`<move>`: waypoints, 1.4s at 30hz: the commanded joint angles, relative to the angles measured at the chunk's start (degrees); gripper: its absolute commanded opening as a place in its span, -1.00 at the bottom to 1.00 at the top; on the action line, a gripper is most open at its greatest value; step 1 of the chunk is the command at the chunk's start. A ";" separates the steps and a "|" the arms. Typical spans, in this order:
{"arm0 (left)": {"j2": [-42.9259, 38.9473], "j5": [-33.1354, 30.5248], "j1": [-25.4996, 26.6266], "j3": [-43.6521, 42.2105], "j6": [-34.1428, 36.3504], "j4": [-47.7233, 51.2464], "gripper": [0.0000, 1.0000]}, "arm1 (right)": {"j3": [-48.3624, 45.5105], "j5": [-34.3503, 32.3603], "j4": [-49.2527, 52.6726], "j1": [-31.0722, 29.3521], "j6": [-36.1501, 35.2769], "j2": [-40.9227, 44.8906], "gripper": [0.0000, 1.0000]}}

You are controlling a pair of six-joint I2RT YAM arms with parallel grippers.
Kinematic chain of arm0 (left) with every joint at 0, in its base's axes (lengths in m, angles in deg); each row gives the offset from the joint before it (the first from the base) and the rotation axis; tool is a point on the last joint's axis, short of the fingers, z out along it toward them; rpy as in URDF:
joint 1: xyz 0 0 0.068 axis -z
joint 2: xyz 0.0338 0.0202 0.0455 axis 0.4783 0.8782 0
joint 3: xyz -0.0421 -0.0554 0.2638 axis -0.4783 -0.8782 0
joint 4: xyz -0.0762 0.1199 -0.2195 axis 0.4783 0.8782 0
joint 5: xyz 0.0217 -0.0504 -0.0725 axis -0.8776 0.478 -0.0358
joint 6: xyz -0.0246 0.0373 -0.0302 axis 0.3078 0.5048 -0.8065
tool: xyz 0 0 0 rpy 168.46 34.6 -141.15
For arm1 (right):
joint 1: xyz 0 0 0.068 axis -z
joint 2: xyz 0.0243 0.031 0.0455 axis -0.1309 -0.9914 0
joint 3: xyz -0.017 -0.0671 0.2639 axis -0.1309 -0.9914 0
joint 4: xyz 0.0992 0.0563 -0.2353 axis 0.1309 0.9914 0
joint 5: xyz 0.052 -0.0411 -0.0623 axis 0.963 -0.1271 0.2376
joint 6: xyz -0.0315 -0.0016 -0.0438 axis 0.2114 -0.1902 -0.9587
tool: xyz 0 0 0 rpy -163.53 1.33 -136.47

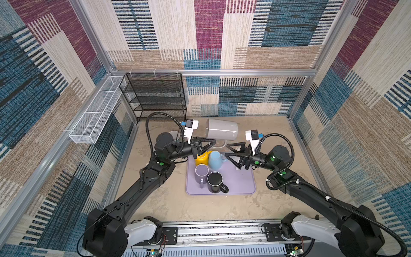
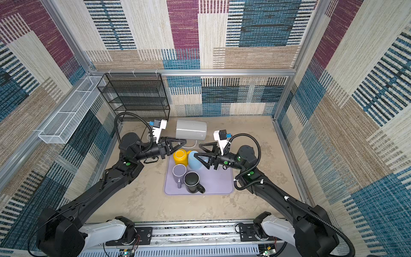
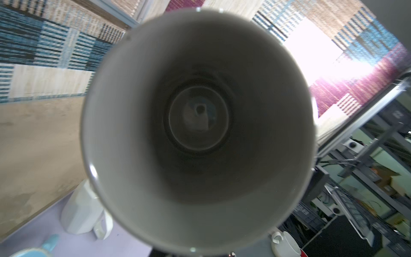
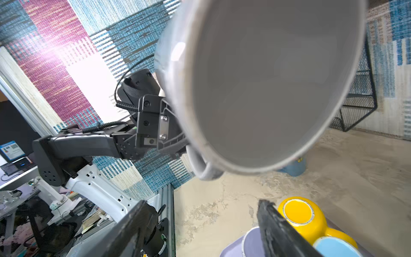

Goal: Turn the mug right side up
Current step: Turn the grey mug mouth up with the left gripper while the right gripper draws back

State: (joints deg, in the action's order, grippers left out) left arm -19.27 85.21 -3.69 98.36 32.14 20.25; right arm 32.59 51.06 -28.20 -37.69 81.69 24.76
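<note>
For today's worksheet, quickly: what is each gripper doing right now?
Left gripper: closed on the handle of the grey mug.
Right gripper: open, holding nothing.

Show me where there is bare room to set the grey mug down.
Free: front right part of the purple mat, beside the black mug; also the table in front of it. Crowded: its left half, four mugs close together.

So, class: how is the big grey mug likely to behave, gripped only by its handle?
The grey mug looks glazed, so probably slippery and breakable. Held by the left gripper at its handle only, it may swivel. Set down sideways, it would likely roll.
</note>
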 commanded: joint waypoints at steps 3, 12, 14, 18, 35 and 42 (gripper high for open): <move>-1.94 -11.36 0.14 4.18 10.53 16.96 -1.00 | -0.34 -1.55 2.66 0.20 -1.90 0.55 0.59; 1.16 -27.94 0.98 13.59 15.35 37.81 -1.00 | -0.34 -1.28 2.16 0.25 -1.59 -0.42 0.57; 2.21 -30.52 1.60 15.37 16.11 40.75 -1.00 | -0.25 -1.28 2.16 0.29 -1.59 -0.63 0.56; 4.27 -37.19 2.94 18.69 16.43 45.63 -1.00 | -0.22 -1.36 2.15 0.29 -1.46 -0.85 0.55; 17.95 -57.31 4.64 34.55 15.44 65.15 -1.00 | -0.78 -1.46 2.57 0.36 -1.76 -0.41 0.43; 22.93 -60.94 4.74 37.67 15.30 67.69 -1.00 | -0.58 -1.57 2.84 0.38 -1.92 -0.67 0.42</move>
State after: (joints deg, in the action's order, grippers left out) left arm 2.70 27.55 1.03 134.67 47.55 89.12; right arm 31.87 49.77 -25.21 -37.39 80.20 24.13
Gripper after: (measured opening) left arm 0.091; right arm 0.712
